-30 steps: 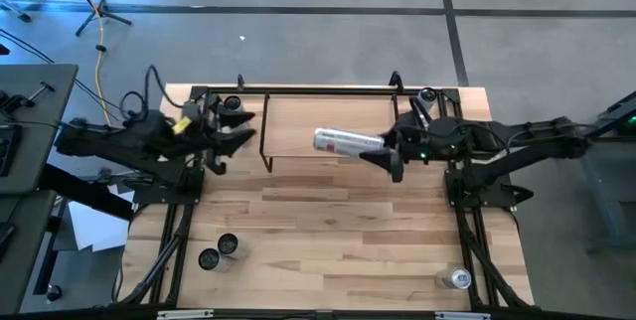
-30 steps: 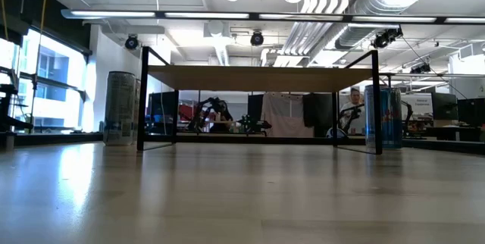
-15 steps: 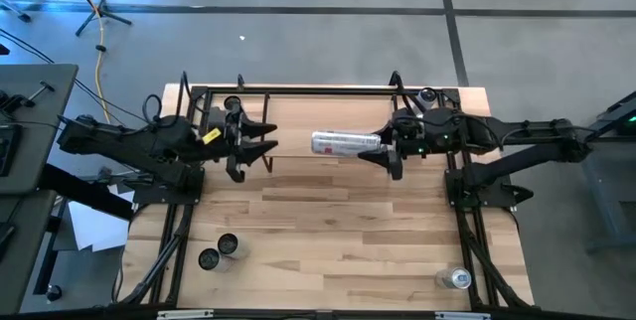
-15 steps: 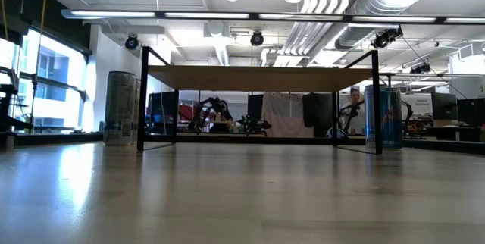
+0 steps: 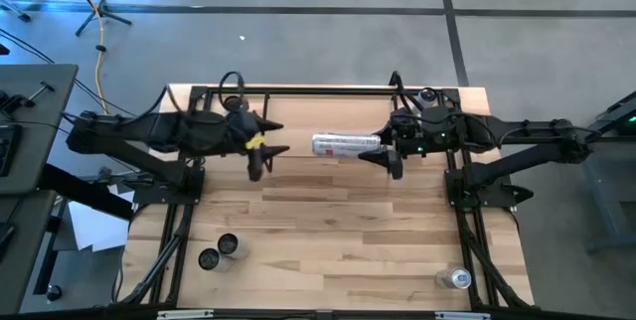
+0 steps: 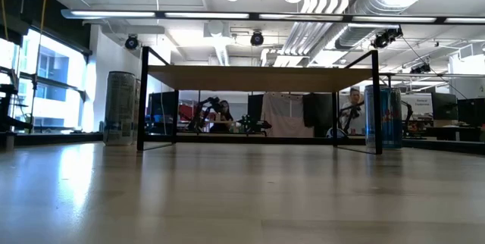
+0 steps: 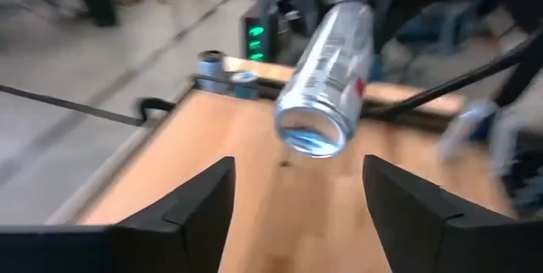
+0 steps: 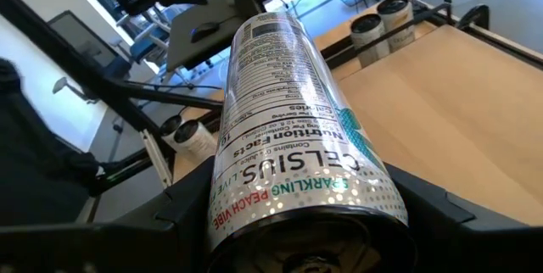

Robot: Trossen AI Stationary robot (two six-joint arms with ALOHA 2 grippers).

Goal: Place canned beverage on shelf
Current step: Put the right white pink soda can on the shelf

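Left gripper (image 5: 270, 148) hovers over the left end of the shelf (image 5: 298, 111), fingers (image 7: 191, 209) spread wide with nothing between them, pointing toward the can. Silver Celsius can (image 5: 346, 143) sits mid-shelf in the high view, lifted off the wood top and lying sideways, long axis running left-right along the shelf's length. Its free end (image 7: 312, 133) faces the left gripper straight on, near but apart from the fingers, roughly centred in the gap between them. Right gripper (image 5: 390, 147) pinches the can's other end, one finger on each side of the body (image 8: 293, 180); the can sticks out of it toward the left arm. So the can lies to the right of the left gripper, axis in line with its approach; likely a handover, or the right arm must tip the can upright to stand it. Right arm is the holder, left is the near free one. Low view shows the shelf top (image 6: 258, 78) bare. Other cans (image 5: 217, 252) stand at the table's front left, one (image 5: 458, 279) at front right.
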